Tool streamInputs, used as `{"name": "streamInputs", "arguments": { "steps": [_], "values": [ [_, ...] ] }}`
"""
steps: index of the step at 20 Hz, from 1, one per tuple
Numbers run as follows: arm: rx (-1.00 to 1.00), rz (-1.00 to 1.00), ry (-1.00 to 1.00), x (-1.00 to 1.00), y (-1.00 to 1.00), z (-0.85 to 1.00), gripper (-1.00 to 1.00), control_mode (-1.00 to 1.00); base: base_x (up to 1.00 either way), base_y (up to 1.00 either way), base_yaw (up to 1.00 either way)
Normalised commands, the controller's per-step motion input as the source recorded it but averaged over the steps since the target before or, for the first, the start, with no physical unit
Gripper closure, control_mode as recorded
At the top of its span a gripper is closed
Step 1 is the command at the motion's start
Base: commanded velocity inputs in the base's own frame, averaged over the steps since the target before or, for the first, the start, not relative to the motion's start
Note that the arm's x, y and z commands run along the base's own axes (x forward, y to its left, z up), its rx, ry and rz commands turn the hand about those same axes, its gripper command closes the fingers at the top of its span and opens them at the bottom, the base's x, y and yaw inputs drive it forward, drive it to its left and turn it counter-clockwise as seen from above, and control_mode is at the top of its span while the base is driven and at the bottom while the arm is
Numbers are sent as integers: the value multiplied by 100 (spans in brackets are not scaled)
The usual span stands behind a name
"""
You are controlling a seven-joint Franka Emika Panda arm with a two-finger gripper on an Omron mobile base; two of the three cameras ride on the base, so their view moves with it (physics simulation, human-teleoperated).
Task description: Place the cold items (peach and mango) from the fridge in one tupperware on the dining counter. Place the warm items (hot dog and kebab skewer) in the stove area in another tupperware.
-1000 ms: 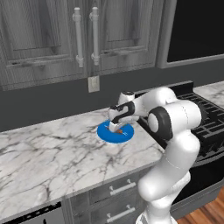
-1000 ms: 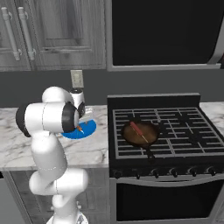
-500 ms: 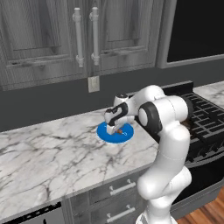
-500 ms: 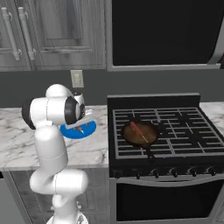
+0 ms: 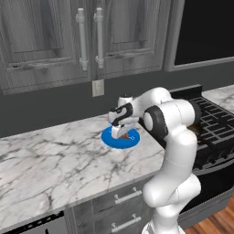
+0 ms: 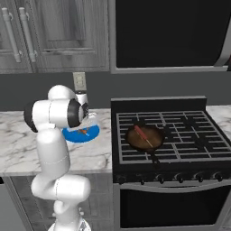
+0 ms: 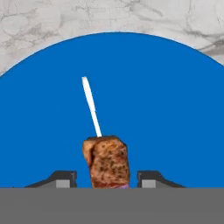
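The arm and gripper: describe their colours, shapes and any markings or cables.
The arm is made of glossy white, rounded, tube-like segments with dark grey to black bands and caps at the joints. The gripper has a white hand body with dark trim and two small dark finger tips, squared at the ends. No cables or markings can be made out.

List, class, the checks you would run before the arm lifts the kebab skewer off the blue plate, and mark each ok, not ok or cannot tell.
1. Kebab skewer lies between the fingertips of the gripper: ok.
2. Fingers touching the meat: not ok, a gap shows each side.
3. Skewer rests on the blue plate: ok.
4. Plate sits flat on the marble counter: ok.
5. Hot dog lies in the pan on the stove: cannot tell, too small.
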Motion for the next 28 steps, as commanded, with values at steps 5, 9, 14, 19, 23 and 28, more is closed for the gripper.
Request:
{"name": "streamInputs", "arguments": {
  "steps": [5,9,14,19,23,28],
  "values": [
    [0,9,4,-97,-41,-19,100,-100,0,0,0],
    [4,4,-5,-94,-72,8,100,-100,0,0,0],
    [16,10,-35,-81,-89,94,100,-100,0,0,0],
    [1,9,-19,-100,-95,83,100,-100,0,0,0],
    [-3,0,-24,-100,-83,88,100,-100,0,0,0],
    [-19,9,-19,-100,-23,96,100,-100,0,0,0]
  ]
}}
